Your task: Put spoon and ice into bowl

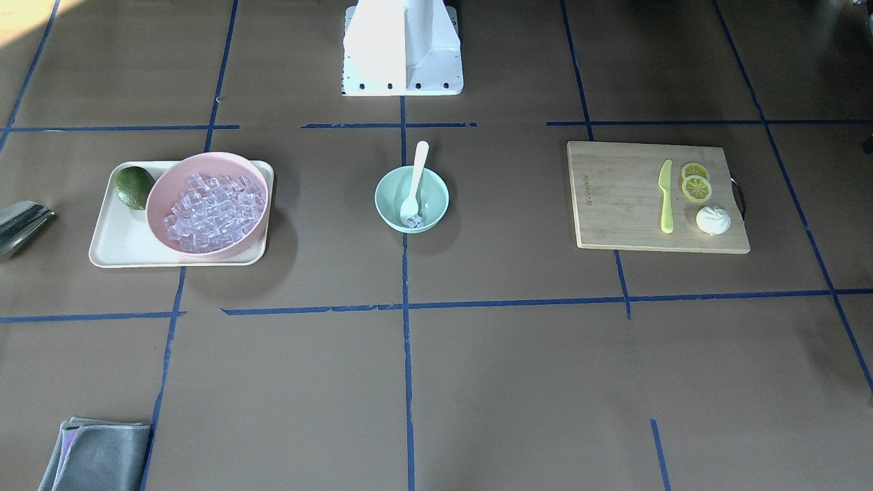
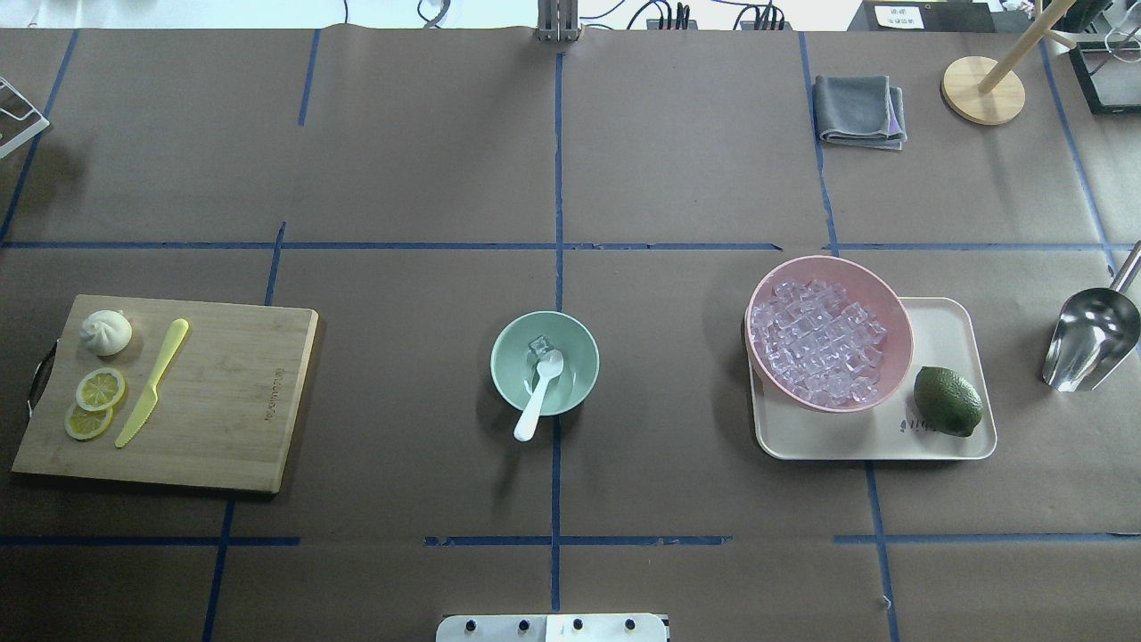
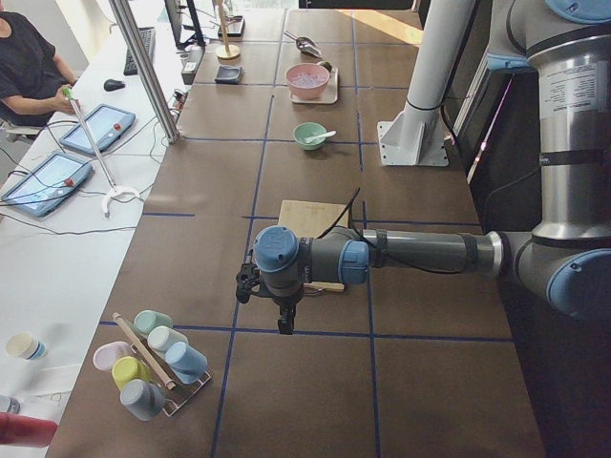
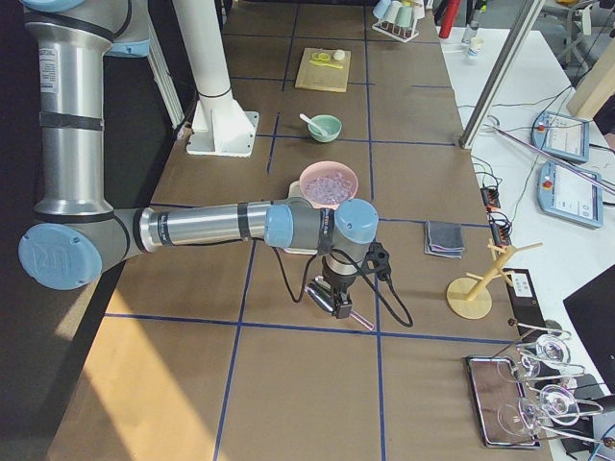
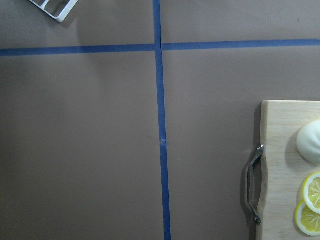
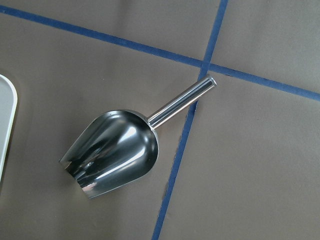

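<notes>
Spoon [image 2: 537, 397] light, stiff, slick plastic; scoop in bowl [image 2: 581, 349] at overhead frame centre, beside ice [image 2: 539, 344]. Probably best taken by handle overhanging rim. Left pincer [image 3: 284, 322], right pincer [image 4: 338, 305]: spread or pressed, cannot tell.

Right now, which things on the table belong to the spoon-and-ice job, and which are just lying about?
Job: spoon, mint-green bowl, ice already inside it, pink bowl with the spare ice cubes.

Lying about: cutting board, yellow-green knife, lemon slices, white bun, green fruit, tray, metal scoop, grey cloth.
</notes>
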Available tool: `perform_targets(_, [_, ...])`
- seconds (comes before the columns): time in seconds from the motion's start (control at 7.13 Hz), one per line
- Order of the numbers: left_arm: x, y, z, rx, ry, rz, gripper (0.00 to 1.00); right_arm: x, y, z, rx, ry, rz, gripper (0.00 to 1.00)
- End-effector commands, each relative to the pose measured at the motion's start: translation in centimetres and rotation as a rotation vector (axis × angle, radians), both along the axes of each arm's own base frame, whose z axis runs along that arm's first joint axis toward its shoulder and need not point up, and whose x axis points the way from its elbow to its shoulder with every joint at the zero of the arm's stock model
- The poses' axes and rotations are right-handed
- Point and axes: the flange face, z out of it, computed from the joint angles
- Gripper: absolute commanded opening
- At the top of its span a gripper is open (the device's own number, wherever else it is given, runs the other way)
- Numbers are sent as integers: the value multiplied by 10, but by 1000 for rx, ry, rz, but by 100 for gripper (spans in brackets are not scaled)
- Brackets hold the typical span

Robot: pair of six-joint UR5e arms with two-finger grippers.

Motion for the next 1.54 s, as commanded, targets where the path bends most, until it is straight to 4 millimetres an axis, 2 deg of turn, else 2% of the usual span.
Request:
perform_targets(0.0, [-1, 3, -9, 14, -1, -2, 100, 0, 8, 7, -7, -4, 4, 99])
perform_targets(0.28, [0, -1, -8, 15, -1, 3, 100, 0, 7, 17, -49, 0, 28, 99])
perform_targets(0.56, [0, -2, -14, 21, -1, -2, 100, -1, 8, 16, -51, -3, 32, 99])
perform_targets(0.98, [-7, -2, -6, 19, -108, -5, 100, 0, 7, 24, -71, 1, 38, 99])
perform_targets(1.12, [-8, 2, -2, 6, -103, -6, 100, -1, 6, 21, -83, 3, 58, 99])
perform_targets(1.4, [-1, 6, -7, -34, -1, -7, 100, -1, 5, 19, -86, 3, 65, 99])
